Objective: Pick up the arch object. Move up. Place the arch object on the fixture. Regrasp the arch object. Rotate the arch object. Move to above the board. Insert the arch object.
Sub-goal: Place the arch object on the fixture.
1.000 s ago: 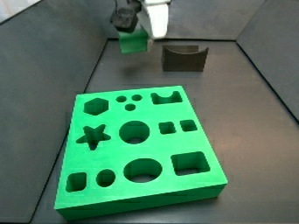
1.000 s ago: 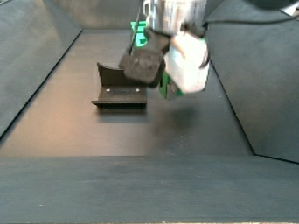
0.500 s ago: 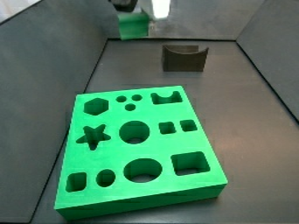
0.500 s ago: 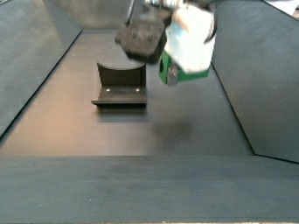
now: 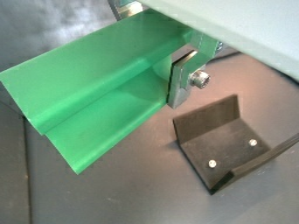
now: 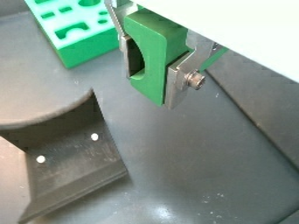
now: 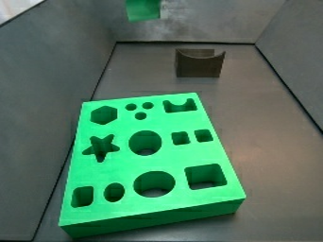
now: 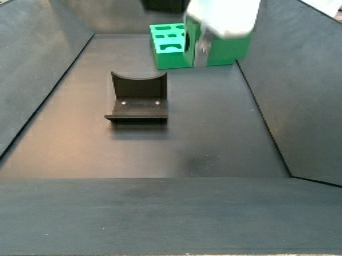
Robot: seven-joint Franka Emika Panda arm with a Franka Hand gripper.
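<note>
Clamped between the silver fingers (image 6: 181, 80) of the gripper (image 6: 149, 59), the arch object (image 6: 149, 54) is held high off the floor. The fixture (image 6: 61, 162) is seen below the closed jaws, well apart from them, and the board (image 7: 151, 159) lies farther off.

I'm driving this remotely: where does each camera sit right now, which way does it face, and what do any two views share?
Wrist view: on the arm, looking down past the pincer shut on the arch object, fixture below.
Wrist view: same mount, pincer, fixture, board beyond.
Side view: above the board's near end, facing the fixture; arch object at top edge.
Side view: opposite end, fixture nearer, board behind; pincer body shows.
All share the fixture.
</note>
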